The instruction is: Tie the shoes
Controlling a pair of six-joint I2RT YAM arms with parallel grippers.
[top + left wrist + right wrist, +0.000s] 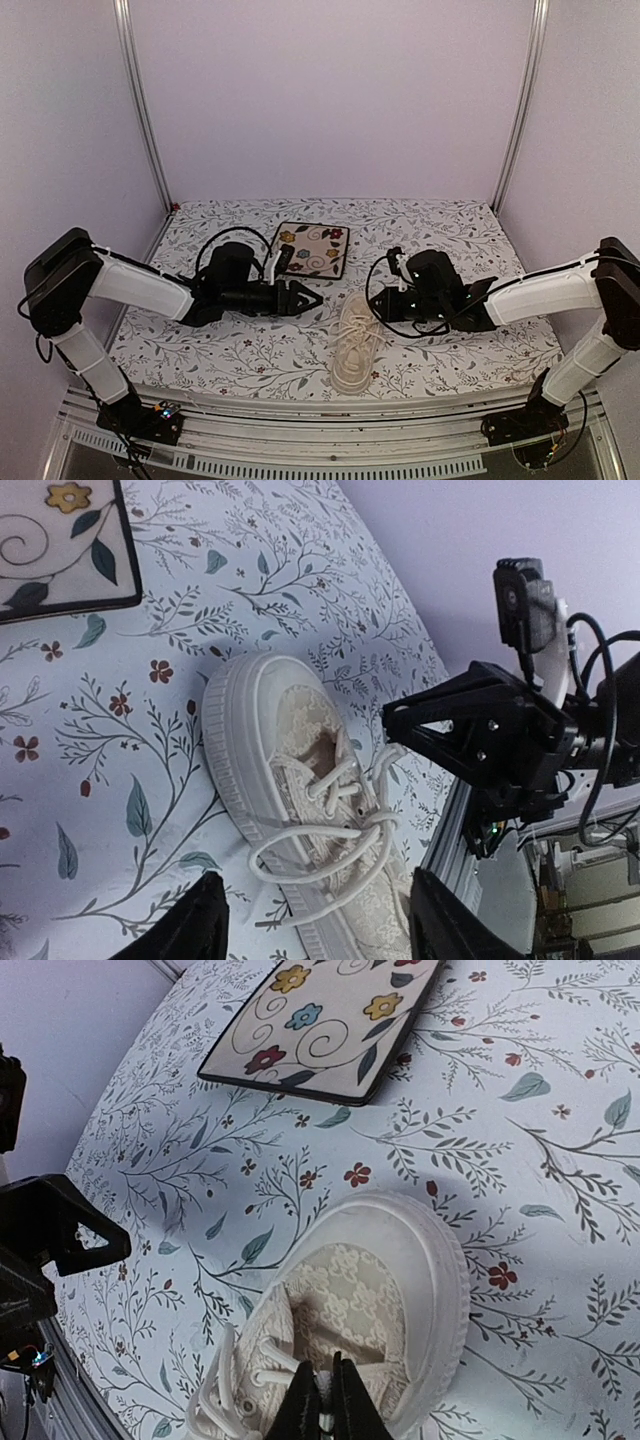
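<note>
- While lying close to the near edge of the floral table (200,350), heel nearest and toe away: cream sneaker (357,345), laces (330,835) loose and looped.
- Just left of the toe, not touching: left gripper (312,298), jaws spread wide.
- Above the tongue: right gripper (322,1375), jaws pressed together; impossible to tell whether pinching a lace.
- Farther back, well apart: square floral plate (312,248).

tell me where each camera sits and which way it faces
Top external: above and behind the arms, looking down at the table; both arms show.
Left wrist: on the left arm, facing the sneaker and right end effector; own fingers at bottom.
Right wrist: on the right arm, looking down at the sneaker's toe; own fingers at bottom.
Shared: both wrist views show sneaker and plate.
</note>
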